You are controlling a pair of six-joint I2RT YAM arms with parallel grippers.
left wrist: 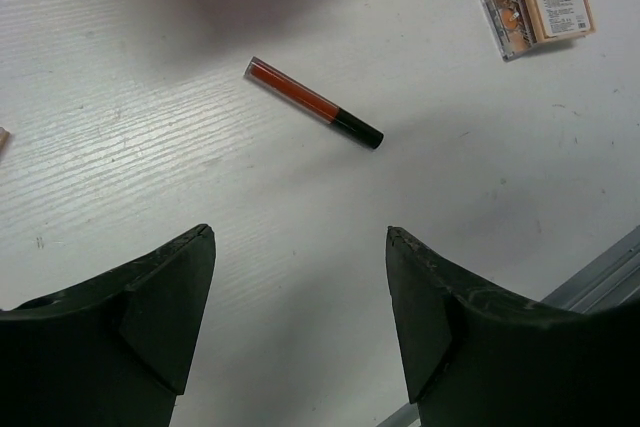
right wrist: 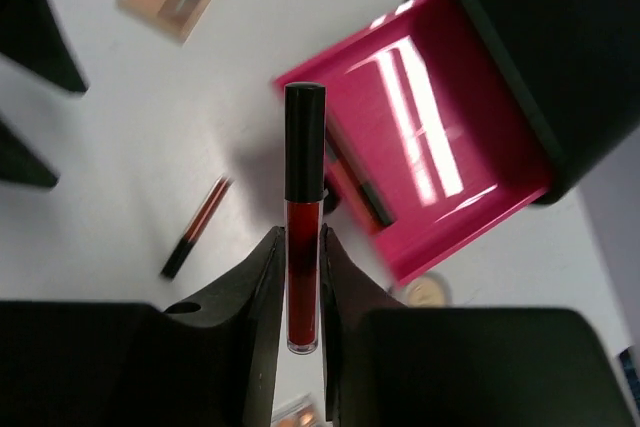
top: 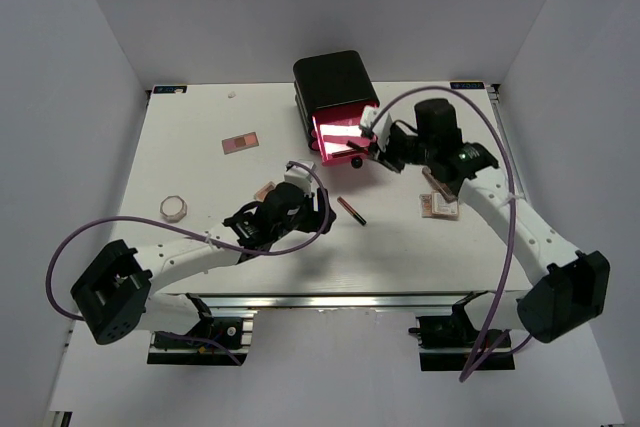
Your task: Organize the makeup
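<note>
Right wrist view: your right gripper [right wrist: 302, 282] is clamped on a lip gloss tube [right wrist: 304, 212], its two fingers [right wrist: 265, 277] pressed against the red lower half. The tube's long axis runs straight out from the wrist. Its clear base sits down between the fingers, and its black cap points away, over the near edge of the open pink drawer [right wrist: 455, 147]. A thin dark item lies inside that drawer, too blurred to name.

From the top camera you can see the drawer pulled out of the front of the black box [top: 335, 79] at the far side of the table [top: 200, 247], with your right gripper just in front of it.

Your left gripper [left wrist: 300, 317] is spread wide and holds nothing; its fingers hang above bare tabletop. Ahead of them a second tube [left wrist: 313, 102] lies flat on the table. In the left wrist view its long axis runs diagonally, with the red end toward the upper left and the black cap toward the lower right. In the top view it lies between your two grippers, slanting from far-left to near-right.

A cluster of square palettes [left wrist: 535, 7] sits on the table under your right forearm. A pink palette [top: 241, 143] lies well off to the left of the box, and a round compact [top: 174, 208] sits near the left edge.
</note>
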